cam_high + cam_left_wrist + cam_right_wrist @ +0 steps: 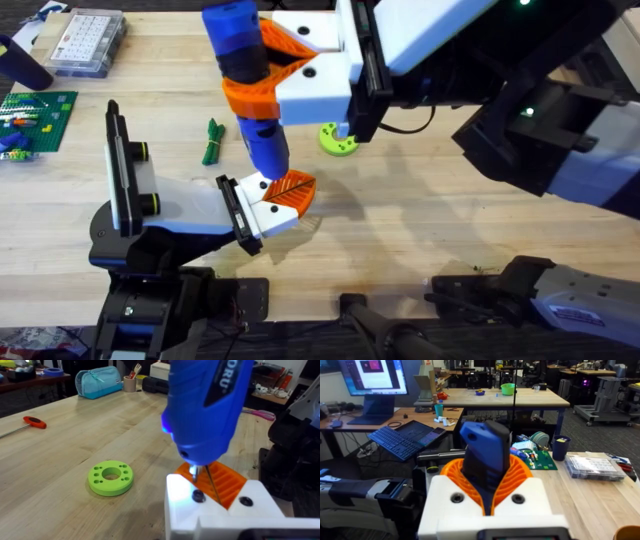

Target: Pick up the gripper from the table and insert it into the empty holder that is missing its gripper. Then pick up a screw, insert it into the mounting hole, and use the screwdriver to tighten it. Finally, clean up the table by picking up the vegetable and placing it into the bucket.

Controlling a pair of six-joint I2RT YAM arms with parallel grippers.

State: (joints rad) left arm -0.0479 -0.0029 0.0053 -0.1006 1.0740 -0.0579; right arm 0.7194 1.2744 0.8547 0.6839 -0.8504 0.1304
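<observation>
Blue screwdriver (245, 80) (one), one vegetable (212, 141), two grippers.

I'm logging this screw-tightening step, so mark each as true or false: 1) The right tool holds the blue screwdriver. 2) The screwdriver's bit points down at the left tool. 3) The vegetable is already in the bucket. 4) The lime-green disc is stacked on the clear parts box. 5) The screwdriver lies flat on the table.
1) True: the right tool is clamped on the screwdriver.
2) True: in the left wrist view the bit comes down at the left tool, by a screw hole.
3) False: the vegetable lies on the table.
4) False: the lime-green disc sits on the table, far from the parts box.
5) False: it is held roughly upright, above the table.
</observation>
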